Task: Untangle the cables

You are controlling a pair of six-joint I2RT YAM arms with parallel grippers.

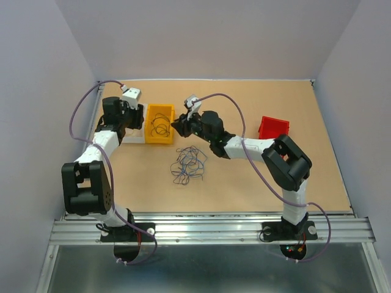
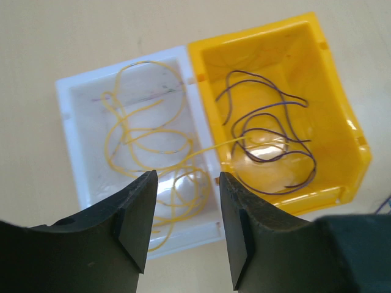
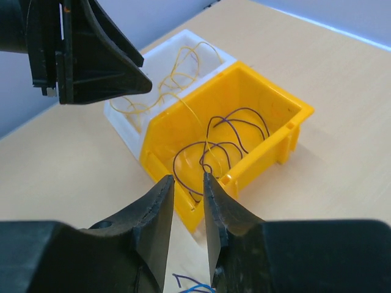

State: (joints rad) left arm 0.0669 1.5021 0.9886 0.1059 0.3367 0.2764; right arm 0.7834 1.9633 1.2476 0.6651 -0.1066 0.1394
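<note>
A loose tangle of thin dark blue and purple cables (image 1: 189, 163) lies on the table in front of the bins; a bit of it shows in the right wrist view (image 3: 194, 284). A purple cable (image 2: 269, 140) lies coiled in the yellow bin (image 2: 342, 122). A yellow cable (image 2: 143, 146) lies in the white bin (image 2: 73, 146), with one strand crossing into the yellow bin. My left gripper (image 2: 188, 177) is open and empty above the white bin's near edge. My right gripper (image 3: 187, 178) is open by a narrow gap at the yellow bin's right wall; the yellow strand ends near its right fingertip.
A red bin (image 1: 273, 127) stands at the right of the table. The yellow bin (image 1: 160, 122) and the white bin (image 1: 133, 138) stand side by side, touching, at the back left. My left gripper's fingers (image 3: 104, 61) hang close above the white bin in the right wrist view.
</note>
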